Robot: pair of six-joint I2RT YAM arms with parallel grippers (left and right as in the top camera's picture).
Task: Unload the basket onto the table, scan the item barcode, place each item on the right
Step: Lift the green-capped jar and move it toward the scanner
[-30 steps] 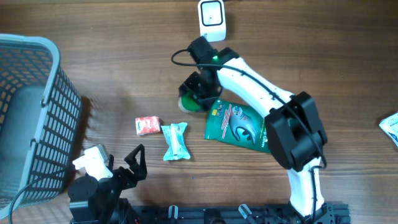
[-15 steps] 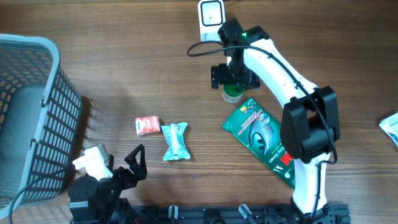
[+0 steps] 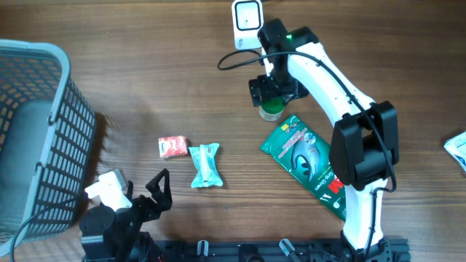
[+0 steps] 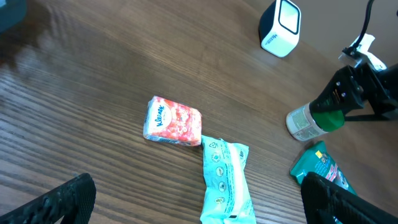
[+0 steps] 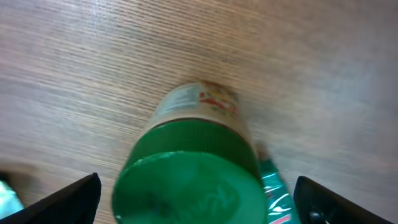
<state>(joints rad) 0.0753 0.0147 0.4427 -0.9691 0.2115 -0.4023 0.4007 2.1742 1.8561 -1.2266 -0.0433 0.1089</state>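
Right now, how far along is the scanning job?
Done: the green-capped bottle stands near the scanner; whether it was scanned doesn't show. In hand: nothing; the right gripper hangs open over the bottle, the left gripper sits open. Left: tissue pack, teal packet and green pouch lie farther off on the table.

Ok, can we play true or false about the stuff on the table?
1. The bottle has a green lid. True.
2. The right jaws are squeezing the bottle. False: they stand wide open, one on each side of it, not touching.
3. The red tissue pack is inside the basket. False: it lies on the table, beside the teal packet.
4. The left jaws are open and hold nothing. True.
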